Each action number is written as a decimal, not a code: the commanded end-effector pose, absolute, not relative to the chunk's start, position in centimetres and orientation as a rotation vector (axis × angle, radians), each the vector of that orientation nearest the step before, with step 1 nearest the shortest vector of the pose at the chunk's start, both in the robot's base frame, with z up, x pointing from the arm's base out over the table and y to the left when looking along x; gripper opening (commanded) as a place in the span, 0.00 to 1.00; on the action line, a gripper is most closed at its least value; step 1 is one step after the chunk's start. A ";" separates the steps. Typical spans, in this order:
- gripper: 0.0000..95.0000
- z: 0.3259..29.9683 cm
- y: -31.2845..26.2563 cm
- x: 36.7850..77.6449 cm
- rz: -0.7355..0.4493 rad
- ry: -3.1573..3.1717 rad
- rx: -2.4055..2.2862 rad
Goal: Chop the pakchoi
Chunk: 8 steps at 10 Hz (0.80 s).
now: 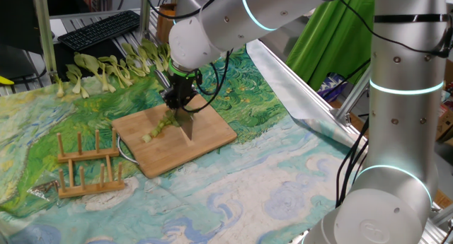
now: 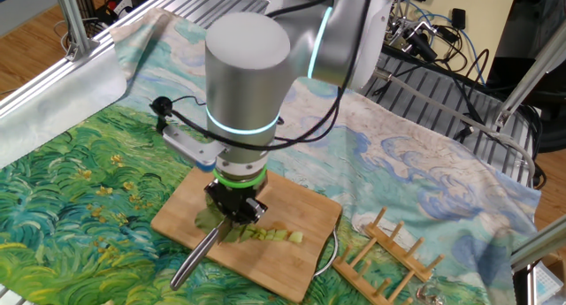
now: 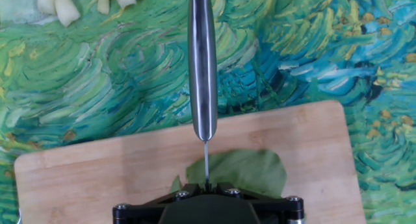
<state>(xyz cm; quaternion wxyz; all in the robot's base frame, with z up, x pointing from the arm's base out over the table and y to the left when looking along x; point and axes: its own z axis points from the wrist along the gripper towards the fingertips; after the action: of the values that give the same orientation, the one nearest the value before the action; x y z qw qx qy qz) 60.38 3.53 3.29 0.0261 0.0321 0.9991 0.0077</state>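
Unbranded knife over pakchoi, no writing.

glossy silver-grey arm with glowing cyan joint rings, black cables, small black pincer

End effector grips knife over pakchoi.

1 knife, 1 cutting board, 1 wooden rack, 1 keyboard — cut pakchoi approx 7 pcs
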 end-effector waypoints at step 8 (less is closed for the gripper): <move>0.00 4.0 3.8 61.0 0.045 3.063 0.132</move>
<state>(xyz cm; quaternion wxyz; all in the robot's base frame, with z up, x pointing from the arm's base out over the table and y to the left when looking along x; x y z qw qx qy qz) 60.58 3.77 3.88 0.0370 0.0437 0.9983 0.0137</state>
